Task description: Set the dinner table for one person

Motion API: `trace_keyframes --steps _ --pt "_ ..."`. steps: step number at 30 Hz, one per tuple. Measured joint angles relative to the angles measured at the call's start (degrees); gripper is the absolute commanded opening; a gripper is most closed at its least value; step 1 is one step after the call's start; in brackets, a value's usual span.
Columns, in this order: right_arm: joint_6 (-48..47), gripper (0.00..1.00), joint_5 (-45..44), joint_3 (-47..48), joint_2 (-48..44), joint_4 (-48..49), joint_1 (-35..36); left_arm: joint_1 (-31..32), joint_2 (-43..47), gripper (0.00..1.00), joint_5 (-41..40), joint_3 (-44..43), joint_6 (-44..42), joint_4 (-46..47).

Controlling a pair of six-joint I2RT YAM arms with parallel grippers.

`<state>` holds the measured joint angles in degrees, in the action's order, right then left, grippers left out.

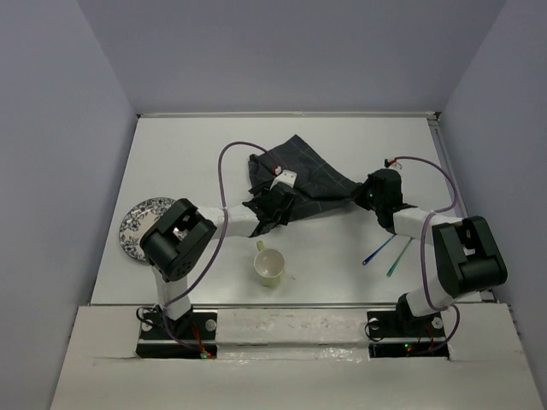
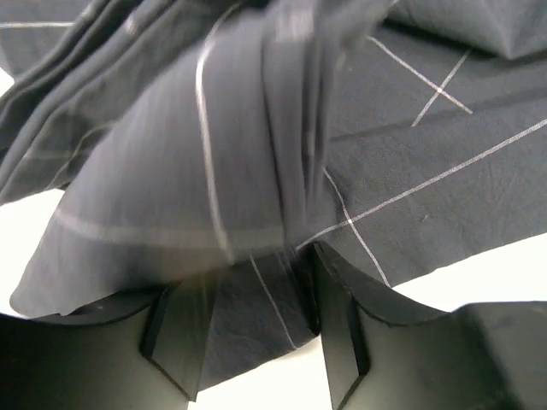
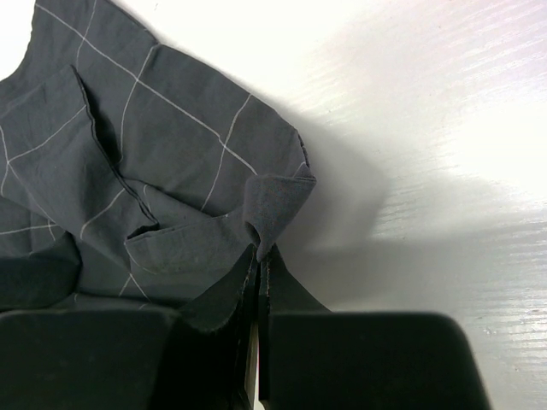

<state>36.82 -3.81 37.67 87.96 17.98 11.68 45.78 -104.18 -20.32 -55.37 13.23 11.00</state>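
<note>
- Dinner table beneath both grippers: broad, flat, matte white, lilac-walled.
- Left gripper parted, dark grid-lined cloth loose between its jaws, just above the white surface at mid-table.
- Right gripper clenched on a cloth corner, low over bare tabletop.

White dinner table; dark grey cloth, pale grid; blue-patterned plate.
</note>
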Motion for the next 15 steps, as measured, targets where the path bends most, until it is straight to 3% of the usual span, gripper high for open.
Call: trace_keyframes --steps 3,5,12,15 --pt "0.0 0.0 0.3 0.0 0.0 0.0 0.0 0.0 0.0 0.28 -1.1 -0.9 -0.4 -1.3" --pt "0.0 0.0 0.5 0.0 0.0 0.0 0.0 0.0 -0.2 0.04 -1.7 -1.1 -0.8 -1.8" --pt "0.0 0.0 0.9 0.0 -0.3 0.0 0.0 -0.3 1.3 0.0 -2.3 -0.2 -0.1 -1.9" --pt "0.0 0.0 1.3 0.0 -0.3 0.0 0.0 -2.4 7.3 0.0 -0.2 2.6 1.9 -1.8"
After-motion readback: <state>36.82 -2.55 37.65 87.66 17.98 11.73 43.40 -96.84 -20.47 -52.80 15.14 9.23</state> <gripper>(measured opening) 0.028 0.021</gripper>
